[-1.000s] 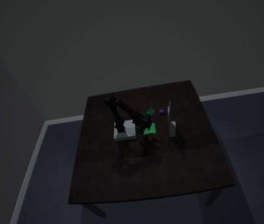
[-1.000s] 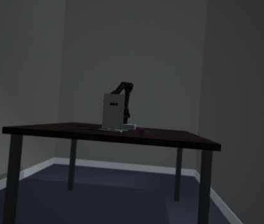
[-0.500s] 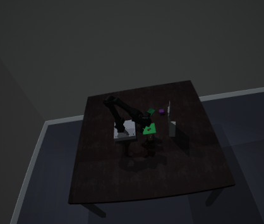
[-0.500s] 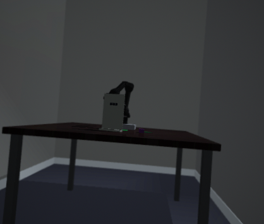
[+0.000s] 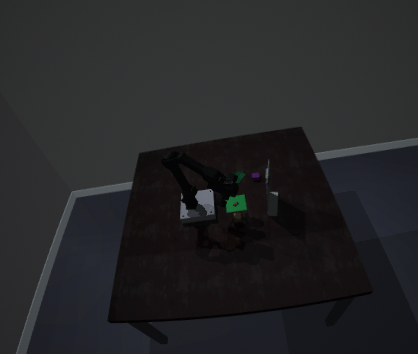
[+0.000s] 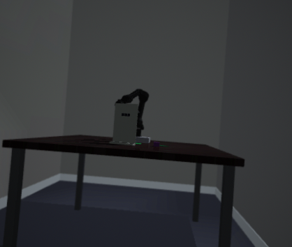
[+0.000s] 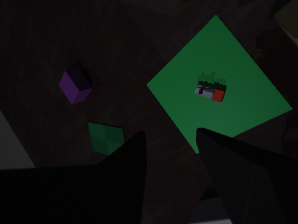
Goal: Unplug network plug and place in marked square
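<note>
My gripper [image 7: 170, 136] hangs above the table [image 5: 293, 280] with its two dark fingers parted and nothing between them; bare tabletop and one corner of the green square [image 7: 220, 55] show through the gap. The plug [image 7: 210, 92], grey with a red end, lies flat on the square, clear of its borders and well apart from my fingertips. From the top view the square sits near the middle of the bench, between my white base plate [image 5: 199, 206] and the upright panel [image 5: 271, 187] toward the right edge. A purple cube [image 7: 75, 86] and a small flat green patch [image 7: 104, 137] rest on the tabletop outside the square, toward the far edge.
</note>
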### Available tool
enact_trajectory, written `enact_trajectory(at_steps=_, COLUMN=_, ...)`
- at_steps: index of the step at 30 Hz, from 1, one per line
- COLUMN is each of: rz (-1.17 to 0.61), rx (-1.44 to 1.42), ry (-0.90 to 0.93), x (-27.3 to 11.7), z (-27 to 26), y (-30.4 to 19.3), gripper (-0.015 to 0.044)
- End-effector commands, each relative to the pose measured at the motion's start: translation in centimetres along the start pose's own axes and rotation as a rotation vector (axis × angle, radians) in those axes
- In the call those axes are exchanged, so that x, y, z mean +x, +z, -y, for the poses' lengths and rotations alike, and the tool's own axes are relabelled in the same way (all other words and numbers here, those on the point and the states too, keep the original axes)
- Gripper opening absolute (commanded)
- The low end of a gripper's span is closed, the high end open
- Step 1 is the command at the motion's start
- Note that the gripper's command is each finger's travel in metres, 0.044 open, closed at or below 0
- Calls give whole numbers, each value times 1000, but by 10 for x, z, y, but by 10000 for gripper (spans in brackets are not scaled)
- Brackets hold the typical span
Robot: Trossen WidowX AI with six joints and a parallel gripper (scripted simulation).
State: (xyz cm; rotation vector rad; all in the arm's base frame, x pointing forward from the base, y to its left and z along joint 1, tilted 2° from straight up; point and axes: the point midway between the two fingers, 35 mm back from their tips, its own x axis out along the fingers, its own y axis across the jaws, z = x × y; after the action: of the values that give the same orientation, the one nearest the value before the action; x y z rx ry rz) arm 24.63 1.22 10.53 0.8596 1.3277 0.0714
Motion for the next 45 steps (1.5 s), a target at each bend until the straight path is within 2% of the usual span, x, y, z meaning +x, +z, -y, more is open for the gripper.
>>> enact_trajectory(at_steps=1, rz=-1, rx=0, ry=0, x=-1, z=-1, y=0, gripper=156)
enact_trajectory(at_steps=35, rz=2, rx=-6, ry=6, x=-88, z=-61, y=-2, gripper=156)
enact_trajectory(at_steps=45, rz=2, rx=-6, ry=6, x=-88, z=-61, y=-2, gripper=419)
